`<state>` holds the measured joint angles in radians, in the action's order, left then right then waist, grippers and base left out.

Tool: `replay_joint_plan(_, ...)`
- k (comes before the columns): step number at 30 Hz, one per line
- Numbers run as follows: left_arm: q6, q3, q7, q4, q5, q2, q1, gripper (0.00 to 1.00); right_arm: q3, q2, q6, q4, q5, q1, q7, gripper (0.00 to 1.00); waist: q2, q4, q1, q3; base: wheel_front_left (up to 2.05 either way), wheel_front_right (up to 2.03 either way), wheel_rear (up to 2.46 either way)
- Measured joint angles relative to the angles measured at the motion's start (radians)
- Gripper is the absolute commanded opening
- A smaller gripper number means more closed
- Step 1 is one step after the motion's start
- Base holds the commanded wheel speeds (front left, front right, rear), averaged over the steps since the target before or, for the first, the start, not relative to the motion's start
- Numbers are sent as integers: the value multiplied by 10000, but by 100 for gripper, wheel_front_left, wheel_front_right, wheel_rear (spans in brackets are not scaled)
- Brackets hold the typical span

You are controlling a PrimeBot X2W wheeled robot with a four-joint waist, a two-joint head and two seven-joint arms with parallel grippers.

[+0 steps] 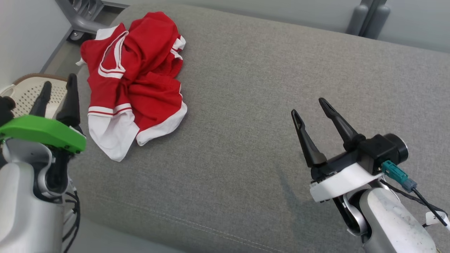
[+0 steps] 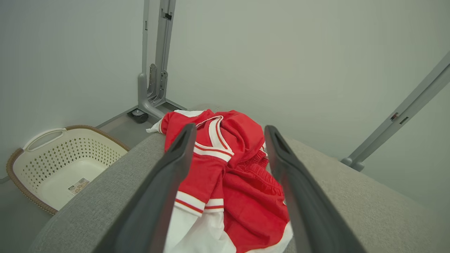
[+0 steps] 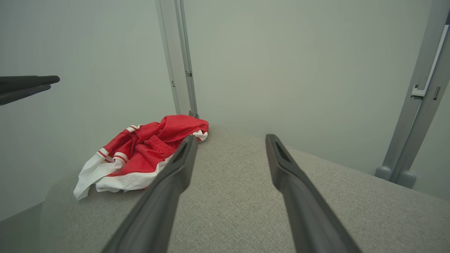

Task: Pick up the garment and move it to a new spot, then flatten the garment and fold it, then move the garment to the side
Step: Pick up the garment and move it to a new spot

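Observation:
The garment (image 1: 133, 77) is a red piece with white trim, lying crumpled at the far left of the grey cushion (image 1: 267, 105). In the left wrist view the garment (image 2: 232, 175) lies straight ahead, seen between the two fingers. My left gripper (image 1: 58, 84) hovers open just left of it, over the cushion's left edge, holding nothing. Over the right part of the cushion my right gripper (image 1: 311, 105) stands open and empty, well apart from the garment (image 3: 140, 154). The left gripper's fingers (image 3: 28, 84) show at the left edge of the right wrist view.
A cream laundry basket (image 2: 59, 165) stands on the floor left of the cushion, also seen as basket (image 1: 28, 93) behind my left gripper. Grey metal frame posts (image 2: 154, 59) rise behind the cushion, with another post (image 3: 418, 105) at the right. Pale walls close in behind.

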<state>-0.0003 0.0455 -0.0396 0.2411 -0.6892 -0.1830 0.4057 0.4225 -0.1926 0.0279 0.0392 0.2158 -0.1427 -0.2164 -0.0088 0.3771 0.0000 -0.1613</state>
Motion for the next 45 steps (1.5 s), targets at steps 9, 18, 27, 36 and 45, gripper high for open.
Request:
replay_joint_plan(9,-82,-579,-1007,1317,-472,-690,1635,100,79,-142,-13,477,-512,-976,435,100,0,-525,0,-1010,0,0,0)
replay_joint_plan(18,-138,-1016,-1894,2667,-1116,-1018,2731,100,44,-297,-15,840,-867,-1816,679,100,0,-1200,0,-2113,0,0,0)
replay_joint_plan(27,-176,-1074,-2391,3917,-1465,-1026,3200,100,46,-288,-15,844,-995,-2192,690,100,0,-1750,1,-2979,0,0,0)
replay_joint_plan(36,-274,-623,-2529,4986,-984,-1131,3573,0,-92,-303,-2,671,-1012,-2236,656,100,0,-2073,1,-3398,0,0,0)
replay_joint_plan(45,-614,-424,-2345,5683,-926,-1154,4035,0,-84,-268,-2,374,-1009,-2380,493,100,0,-2031,0,-3265,0,0,0)
